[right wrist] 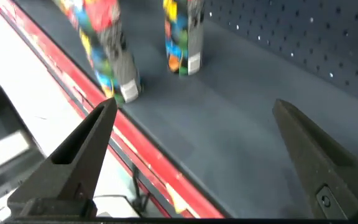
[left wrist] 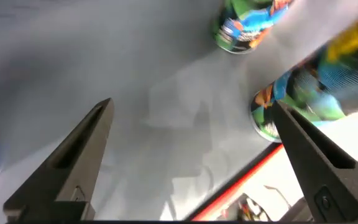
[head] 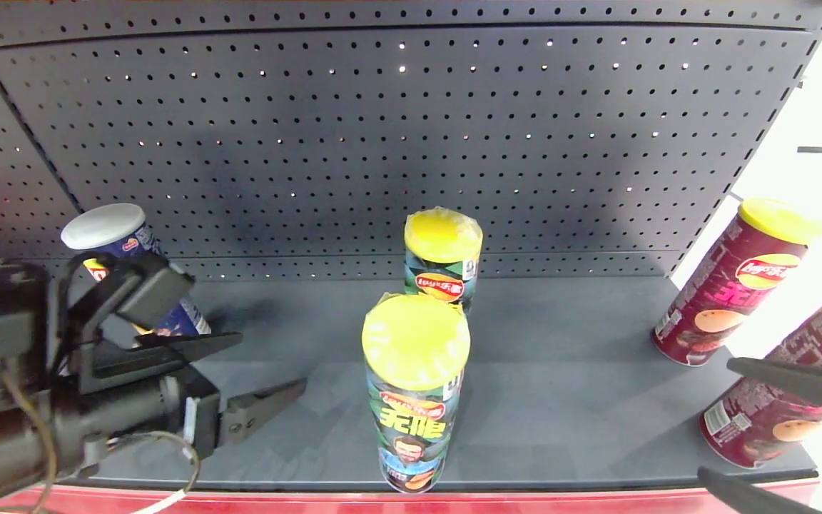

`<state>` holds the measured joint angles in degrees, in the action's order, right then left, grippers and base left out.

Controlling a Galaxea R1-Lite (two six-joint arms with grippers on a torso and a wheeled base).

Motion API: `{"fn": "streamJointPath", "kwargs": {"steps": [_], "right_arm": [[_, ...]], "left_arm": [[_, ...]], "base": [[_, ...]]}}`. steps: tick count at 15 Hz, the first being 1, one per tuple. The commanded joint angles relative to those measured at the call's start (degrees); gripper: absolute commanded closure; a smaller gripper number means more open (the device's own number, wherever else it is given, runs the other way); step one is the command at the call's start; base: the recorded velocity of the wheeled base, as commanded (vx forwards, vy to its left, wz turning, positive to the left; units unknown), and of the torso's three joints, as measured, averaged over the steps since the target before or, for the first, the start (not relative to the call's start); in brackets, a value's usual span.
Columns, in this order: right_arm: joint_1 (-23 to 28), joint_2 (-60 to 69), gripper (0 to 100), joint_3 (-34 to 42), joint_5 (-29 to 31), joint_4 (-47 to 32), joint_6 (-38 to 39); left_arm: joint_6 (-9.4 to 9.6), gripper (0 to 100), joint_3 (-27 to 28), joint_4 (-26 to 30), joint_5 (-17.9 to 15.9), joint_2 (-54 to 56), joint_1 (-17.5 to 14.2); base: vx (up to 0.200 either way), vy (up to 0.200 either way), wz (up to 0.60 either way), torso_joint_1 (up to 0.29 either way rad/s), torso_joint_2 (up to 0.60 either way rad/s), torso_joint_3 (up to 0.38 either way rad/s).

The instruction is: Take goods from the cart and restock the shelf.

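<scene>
Blue chip can [head: 105, 230] is half hidden behind the left arm. Near maroon can [head: 775, 407] is cut off by the frame edge and crossed by a right gripper [head: 714, 417] finger. Both grippers' fingers are spread wide and empty. Left gripper [head: 272, 360] is over the shelf [head: 561, 400]; front green can [head: 414, 385] is just beside it, not between the fingers.

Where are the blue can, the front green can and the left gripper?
blue can [head: 103, 225], head view, on its white lid.
front green can [head: 415, 343], head view, on its yellow lid.
left gripper [head: 273, 358], head view, midway between its fingertips.
</scene>
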<state>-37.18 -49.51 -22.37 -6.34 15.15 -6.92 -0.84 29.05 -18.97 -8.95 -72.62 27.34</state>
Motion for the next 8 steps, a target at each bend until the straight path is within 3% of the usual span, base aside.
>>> {"fn": "streamJointPath", "kwargs": {"steps": [1, 2, 3, 4, 5, 6, 8], "right_arm": [[0.1, 5.9, 0, 4.0, 1.0, 0.0, -0.4], [0.1, 8.3, 0, 5.6, 2.8, 0.0, -0.4], [0.1, 9.1, 0, 6.2, 3.4, -0.1, -0.4], [0.1, 10.7, 0, 6.5, 4.8, -2.1, -0.4], [0.1, 12.3, 0, 6.1, 5.8, -4.5, -0.4], [0.2, 15.0, 0, 5.4, 7.2, -8.9, -0.4], [0.8, 19.0, 0, 4.2, 10.7, -15.1, -0.1]], "left_arm": [[-1.36, 0, -8.1, 5.3, 8.1, 24.0, -0.5], [-1.53, 0, -9.3, 13.6, 12.1, 34.8, -0.6], [-1.53, 0, -9.3, 18.0, 13.3, 39.1, -0.7], [-1.88, 0, -8.5, 28.1, 15.1, 47.8, -1.6], [-1.97, 0, -8.1, 32.9, 15.6, 52.0, -3.1], [-2.76, 0, -8.0, 39.1, 15.7, 57.8, -6.7], [-2.94, 0, -8.5, 44.5, 15.7, 63.7, -14.5]], "base": [[0.000, 0.000, 0.00, 0.000, 0.00, 0.000], [0.000, 0.000, 0.00, 0.000, 0.00, 0.000], [0.000, 0.000, 0.00, 0.000, 0.00, 0.000], [0.000, 0.000, 0.00, 0.000, 0.00, 0.000], [0.000, 0.000, 0.00, 0.000, 0.00, 0.000], [0.000, 0.000, 0.00, 0.000, 0.00, 0.000], [0.000, 0.000, 0.00, 0.000, 0.00, 0.000]]}}
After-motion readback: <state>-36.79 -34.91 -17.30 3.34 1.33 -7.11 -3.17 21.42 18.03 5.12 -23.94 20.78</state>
